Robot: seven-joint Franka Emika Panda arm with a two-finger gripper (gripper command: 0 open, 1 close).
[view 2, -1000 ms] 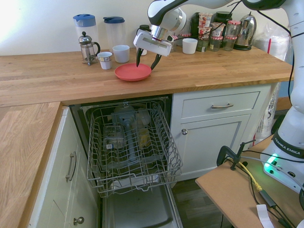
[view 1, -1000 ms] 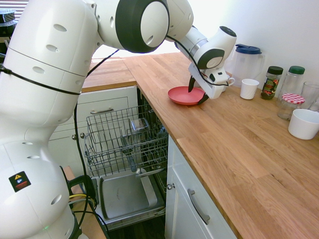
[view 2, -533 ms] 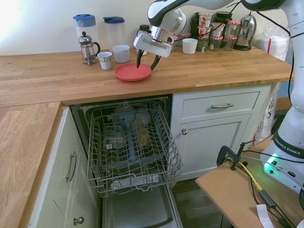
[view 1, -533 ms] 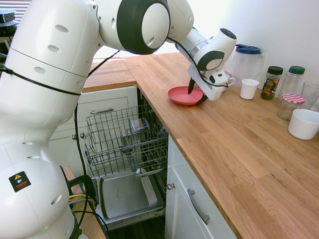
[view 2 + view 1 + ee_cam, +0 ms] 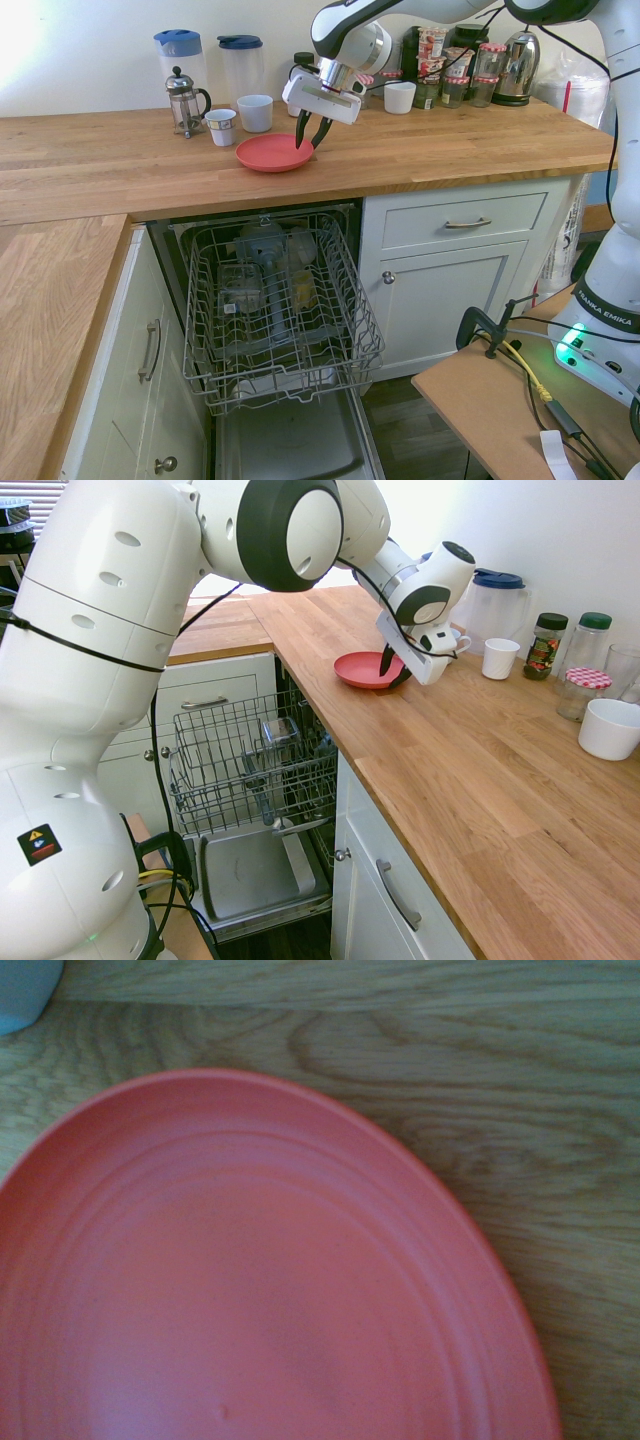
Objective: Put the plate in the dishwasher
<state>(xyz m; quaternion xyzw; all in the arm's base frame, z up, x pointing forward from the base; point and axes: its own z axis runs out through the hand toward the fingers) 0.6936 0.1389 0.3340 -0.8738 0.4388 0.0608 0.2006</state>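
Straddling the near rim of the plate (image 5: pixel 274 153) on the countertop (image 5: pixel 120 160), the gripper (image 5: pixel 311 131) stands partly closed, grip unconfirmed, with the dishwasher (image 5: pixel 275 305) rack below and beside it.

Coral-red plate (image 5: pixel 272 153) flat on worktop, dishwasher (image 5: pixel 275 310) open, rack out

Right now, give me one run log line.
phase: grasping | end effector: closing over rim of coral-red round plastic plate | plate: on wooden counter
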